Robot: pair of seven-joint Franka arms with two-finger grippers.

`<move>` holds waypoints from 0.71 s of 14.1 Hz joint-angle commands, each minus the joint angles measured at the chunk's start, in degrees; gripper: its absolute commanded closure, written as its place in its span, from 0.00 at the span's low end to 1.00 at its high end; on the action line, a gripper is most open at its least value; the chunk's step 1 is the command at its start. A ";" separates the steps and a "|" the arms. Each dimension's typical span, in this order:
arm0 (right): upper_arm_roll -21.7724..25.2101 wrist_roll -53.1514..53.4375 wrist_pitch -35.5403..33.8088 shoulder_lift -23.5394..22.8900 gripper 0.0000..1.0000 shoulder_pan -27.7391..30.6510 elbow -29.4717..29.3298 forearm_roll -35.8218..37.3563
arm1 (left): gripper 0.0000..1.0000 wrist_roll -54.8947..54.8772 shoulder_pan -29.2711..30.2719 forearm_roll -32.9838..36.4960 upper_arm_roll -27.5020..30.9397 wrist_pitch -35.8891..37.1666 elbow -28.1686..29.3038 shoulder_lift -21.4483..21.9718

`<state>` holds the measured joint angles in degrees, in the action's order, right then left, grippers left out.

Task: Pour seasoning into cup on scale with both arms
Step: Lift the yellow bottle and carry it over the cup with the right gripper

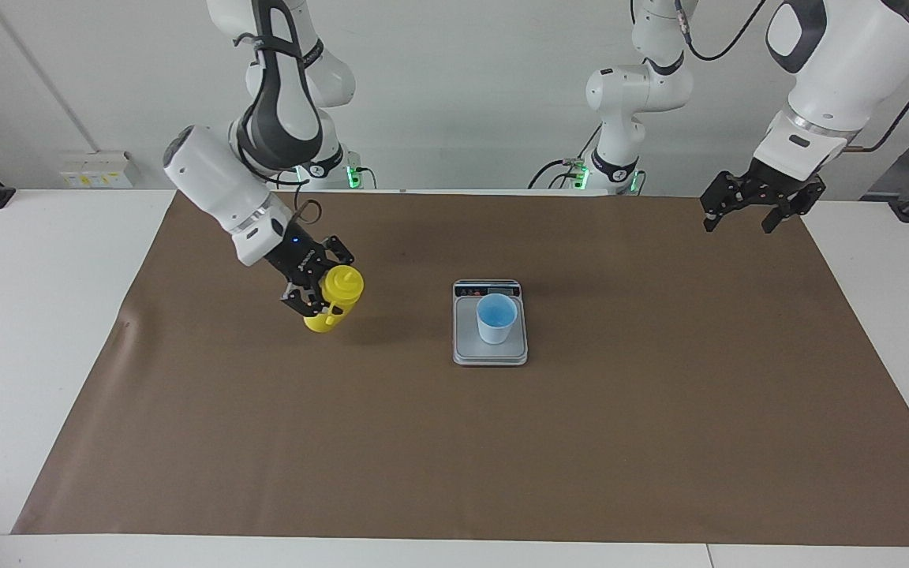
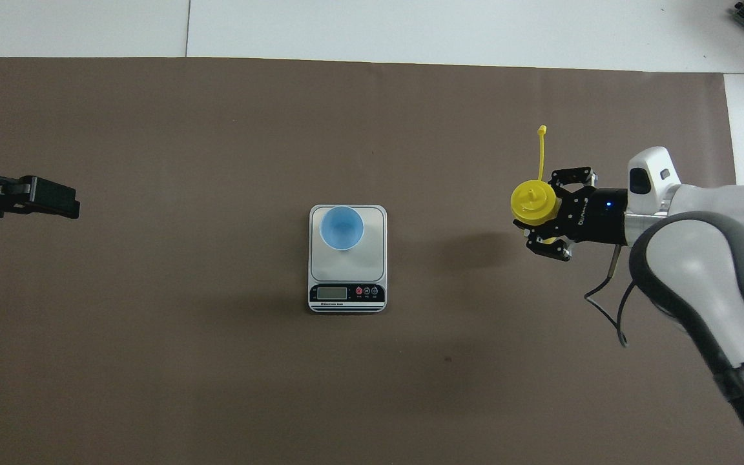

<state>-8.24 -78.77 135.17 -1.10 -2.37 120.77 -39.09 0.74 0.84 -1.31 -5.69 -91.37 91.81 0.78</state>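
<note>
The yellow seasoning bottle [image 1: 342, 285] is held up in the air toward the right arm's end of the table, beside the scale; its thin cap strap points away from the robots in the overhead view [image 2: 533, 201]. My right gripper [image 1: 325, 289] [image 2: 544, 210] is shut on the bottle's body from the side. The light-blue cup [image 1: 496, 317] [image 2: 341, 227] stands upright on the silver-grey scale [image 1: 490, 353] [image 2: 373, 258] at the table's middle. My left gripper [image 1: 740, 224] [image 2: 62, 199] is open and empty, raised over the mat's edge at the left arm's end, where it waits.
A brown mat [image 1: 454, 457] covers most of the white table [image 1: 28, 315]. The scale's dark display strip [image 2: 346, 294] is on its edge nearer to the robots. A black cable [image 2: 608, 290] hangs from the right wrist.
</note>
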 commanded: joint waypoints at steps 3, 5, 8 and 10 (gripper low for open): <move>-0.02 24.74 3.09 -2.68 0.94 -8.42 -5.53 25.93 | 0.00 -0.39 -0.84 0.96 0.68 -0.65 1.45 1.41; -0.11 34.61 2.55 -3.81 0.99 -12.20 -7.29 38.25 | 0.00 -0.30 -0.75 0.96 0.77 -0.65 1.45 1.41; -0.11 37.55 1.50 -6.80 1.00 -15.46 -10.45 48.90 | 0.00 -0.38 -0.66 0.96 0.86 -0.65 1.18 1.33; -0.11 37.55 0.71 -8.82 1.00 -16.61 -13.08 55.94 | 0.00 -1.43 -0.66 1.13 1.04 0.40 0.31 1.33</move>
<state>-8.48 -41.75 138.07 -7.03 -18.33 112.54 11.09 0.60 0.84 -1.30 -5.48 -91.39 91.76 0.97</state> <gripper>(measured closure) 0.529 0.000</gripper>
